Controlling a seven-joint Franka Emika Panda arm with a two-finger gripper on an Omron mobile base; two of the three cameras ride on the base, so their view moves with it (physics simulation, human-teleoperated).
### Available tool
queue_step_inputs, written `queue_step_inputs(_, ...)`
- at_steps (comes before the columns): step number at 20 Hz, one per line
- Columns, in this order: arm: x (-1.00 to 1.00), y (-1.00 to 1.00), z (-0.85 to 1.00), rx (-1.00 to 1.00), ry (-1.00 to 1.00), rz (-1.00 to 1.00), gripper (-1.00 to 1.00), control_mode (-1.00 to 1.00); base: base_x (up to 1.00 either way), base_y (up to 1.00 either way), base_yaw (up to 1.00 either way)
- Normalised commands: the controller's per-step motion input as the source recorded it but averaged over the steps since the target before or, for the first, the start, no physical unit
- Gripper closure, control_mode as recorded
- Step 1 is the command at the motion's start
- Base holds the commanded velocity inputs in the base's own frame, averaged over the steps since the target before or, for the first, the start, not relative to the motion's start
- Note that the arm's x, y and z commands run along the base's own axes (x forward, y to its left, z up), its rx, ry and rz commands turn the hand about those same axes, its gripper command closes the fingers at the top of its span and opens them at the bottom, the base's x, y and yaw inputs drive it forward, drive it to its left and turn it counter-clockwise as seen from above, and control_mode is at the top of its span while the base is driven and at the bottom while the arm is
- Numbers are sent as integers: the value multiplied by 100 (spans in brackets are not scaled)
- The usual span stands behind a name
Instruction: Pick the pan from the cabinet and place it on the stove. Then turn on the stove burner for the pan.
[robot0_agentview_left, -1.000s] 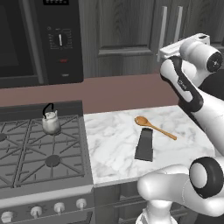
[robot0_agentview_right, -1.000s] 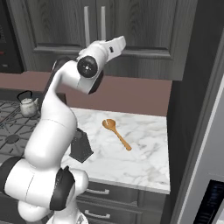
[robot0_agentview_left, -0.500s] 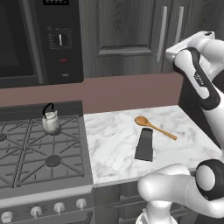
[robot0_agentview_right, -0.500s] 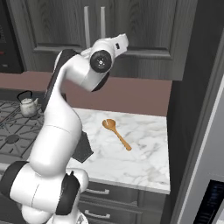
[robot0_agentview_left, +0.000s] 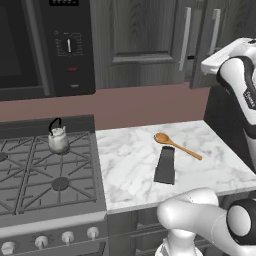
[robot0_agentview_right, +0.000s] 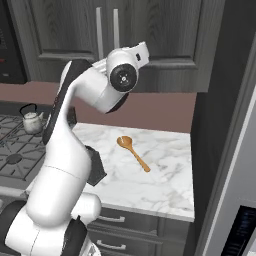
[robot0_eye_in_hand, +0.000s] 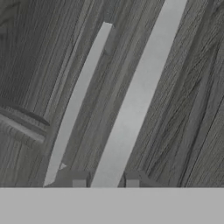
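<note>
Left base view first: the cabinet (robot0_agentview_left: 150, 45) fills the upper middle of the frame, right-hand door slightly ajar, with two vertical bar handles at the upper right. The arm comes up the right edge and its hand is pressed in by the right-hand handle (robot0_agentview_left: 215, 31). The stove (robot0_agentview_left: 45, 175) sits lower left with just a small kettle (robot0_agentview_left: 58, 140) on a back burner, no pan on it. A wooden spoon (robot0_agentview_left: 175, 145) and a dark upright thing sit on the marble counter (robot0_agentview_left: 135, 170).

Right base view: same story, with the hand up at the top centre, right under the two bars, nose toward the door.

Hand view: the gripper (robot0_eye_in_hand: 105, 179) has its two tips at the bottom straddling the base of the big bar running diagonally up the middle. The jaws look narrow and about clamped on that handle, though the contact is cut off at the bottom edge, so I can't swear it's fully gripped.

So we're on step one, getting the door open. The pan must be inside, hidden for now. Next move, I'd guess: firm up the pinch, then pull back in an arc following the hinge.
</note>
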Motion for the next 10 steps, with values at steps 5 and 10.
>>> queue_step_inputs(5, -57, -27, 15, -1, 0, 7, 100, -100, 0, 0, 0)
queue_step_inputs(10, -53, -40, 15, -1, 0, 8, 100, -100, 0, 0, 0)
